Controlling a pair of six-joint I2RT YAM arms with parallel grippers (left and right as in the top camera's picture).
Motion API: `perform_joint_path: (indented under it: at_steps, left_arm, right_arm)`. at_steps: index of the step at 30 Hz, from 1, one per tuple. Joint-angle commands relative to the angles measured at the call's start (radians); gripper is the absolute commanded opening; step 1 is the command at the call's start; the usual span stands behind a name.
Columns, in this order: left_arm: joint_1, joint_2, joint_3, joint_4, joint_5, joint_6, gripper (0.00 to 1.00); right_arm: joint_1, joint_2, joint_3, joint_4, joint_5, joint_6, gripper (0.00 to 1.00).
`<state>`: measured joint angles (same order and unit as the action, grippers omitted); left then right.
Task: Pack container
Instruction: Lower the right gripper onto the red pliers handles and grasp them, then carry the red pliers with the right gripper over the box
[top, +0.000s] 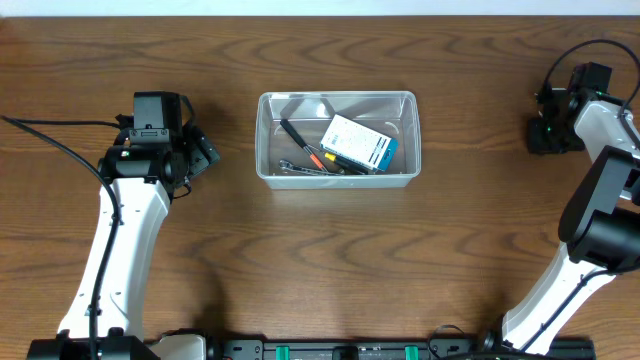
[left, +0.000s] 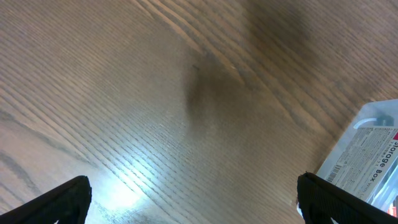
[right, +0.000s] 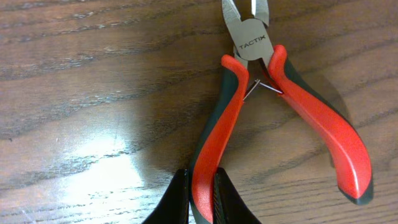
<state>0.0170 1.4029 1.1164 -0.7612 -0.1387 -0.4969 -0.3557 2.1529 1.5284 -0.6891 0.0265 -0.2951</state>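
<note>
Red pliers (right: 227, 112) lie flat on the table (right: 93, 93). My right gripper (right: 200, 177) is pinched on just one handle, near its end.

Risks:
- The grip is off-centre, so on lift the head could swing down or the tool could twist out.
- The free handle may flap.
- Container (top: 262, 140) sits mid-table, well apart from that arm, so the carry is long and a drop could land short or clip the rim.
- It already holds tools (top: 300, 150) and a box (top: 358, 143), so room looks tight.

Right arm is stretched to the far right corner, wrist pointing down. Left gripper (left: 193, 186) is spread wide, holding nothing, well above the table near the container's left side.
</note>
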Motion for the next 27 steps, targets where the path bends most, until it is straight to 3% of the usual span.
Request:
perform_joint_path:
  at_steps: [1, 7, 16, 27]
  left_arm:
    - [0.004, 0.008, 0.011, -0.003, -0.02, 0.006, 0.98]
    - [0.004, 0.008, 0.011, -0.003, -0.02, 0.006, 0.98]
    - [0.004, 0.008, 0.011, -0.003, -0.02, 0.006, 0.98]
    - [0.004, 0.008, 0.011, -0.003, -0.02, 0.006, 0.98]
  right_arm:
    - [-0.006, 0.014, -0.005, -0.007, 0.011, 0.015, 0.08]
    - [0.0, -0.031, 0.035, -0.014, 0.006, 0.034, 0.01]
    - [0.049, -0.16, 0.214, -0.097, -0.026, 0.032, 0.01]
    - [0.282, -0.298, 0.377, -0.226, -0.114, -0.03, 0.01]
